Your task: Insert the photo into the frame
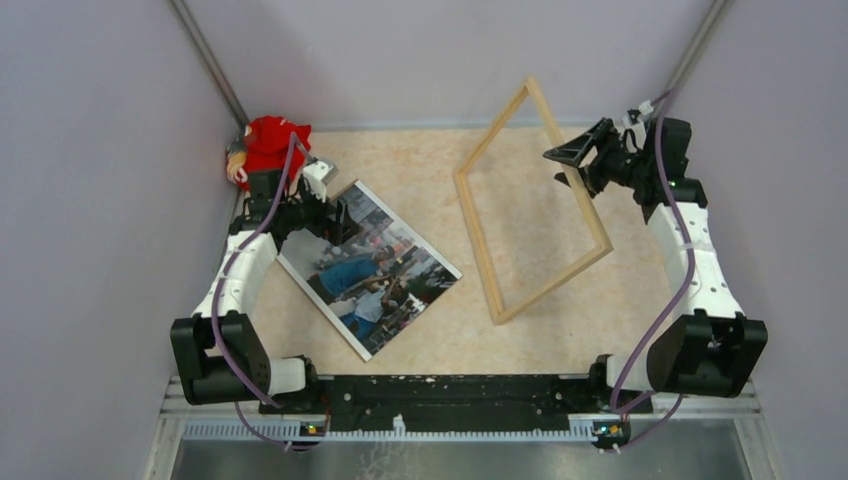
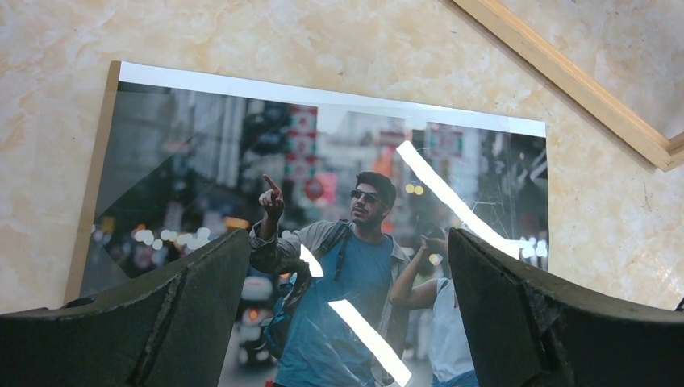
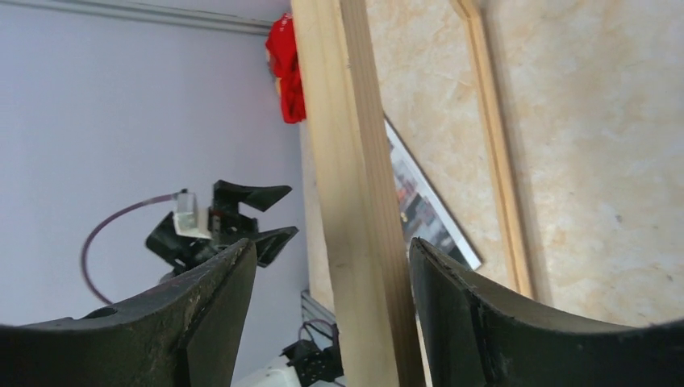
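Observation:
The photo (image 1: 375, 270), a glossy street scene with a man in a blue shirt pointing, lies face up on the table at the left. My left gripper (image 1: 330, 215) hovers over its far left corner, open and holding nothing. In the left wrist view the print (image 2: 323, 185) fills the space between the spread jaws of that gripper (image 2: 347, 238). The light-wood frame (image 1: 478, 250) stands tilted at centre right, its right rail raised off the table. My right gripper (image 1: 572, 150) straddles that raised rail (image 3: 347, 161); its jaws (image 3: 332, 242) are open, with a gap showing on the left side.
A red plush toy (image 1: 270, 145) sits in the back left corner behind the left arm. A thin brown board edge (image 2: 93, 185) shows along the photo's left side. Grey walls close in on both sides and at the back.

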`<state>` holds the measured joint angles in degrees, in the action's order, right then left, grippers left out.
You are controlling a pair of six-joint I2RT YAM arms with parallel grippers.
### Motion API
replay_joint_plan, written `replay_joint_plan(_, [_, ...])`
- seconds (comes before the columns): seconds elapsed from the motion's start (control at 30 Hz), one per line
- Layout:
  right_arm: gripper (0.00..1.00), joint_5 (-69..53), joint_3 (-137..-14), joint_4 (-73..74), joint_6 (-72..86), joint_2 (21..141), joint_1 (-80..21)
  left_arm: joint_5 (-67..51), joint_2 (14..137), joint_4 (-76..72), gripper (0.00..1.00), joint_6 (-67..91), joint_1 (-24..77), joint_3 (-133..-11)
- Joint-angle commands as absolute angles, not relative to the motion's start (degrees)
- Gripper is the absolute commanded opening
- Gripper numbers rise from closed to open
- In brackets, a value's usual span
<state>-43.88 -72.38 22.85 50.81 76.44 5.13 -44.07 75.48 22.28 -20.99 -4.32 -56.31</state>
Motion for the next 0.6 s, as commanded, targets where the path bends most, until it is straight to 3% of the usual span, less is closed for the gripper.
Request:
replay_joint_plan(0.0, [0.69, -37.59, -74.17, 30.41, 41.82, 75.48, 5.45, -44.76, 75.10, 20.63, 0.99, -21.95, -3.95, -56.35])
replay_joint_plan(0.3, [0.45, -24.68, -71.49, 37.94, 27.19, 75.93, 4.71, -43.46, 75.78, 20.63, 0.99, -23.01, -3.96, -56.16])
replay_joint_plan(0.47, [0.40, -17.95, -71.75, 38.67, 22.05, 76.36, -2.39, -43.10, 76.19, 20.46, 0.99, -23.12, -3.96, -56.46])
replay_joint_plan(0.57, [0.31, -18.12, -71.49, 39.56, 20.71, 78.99, -4.95, -42.65, 76.38, 20.30, 0.99, -23.38, -4.00, -56.60])
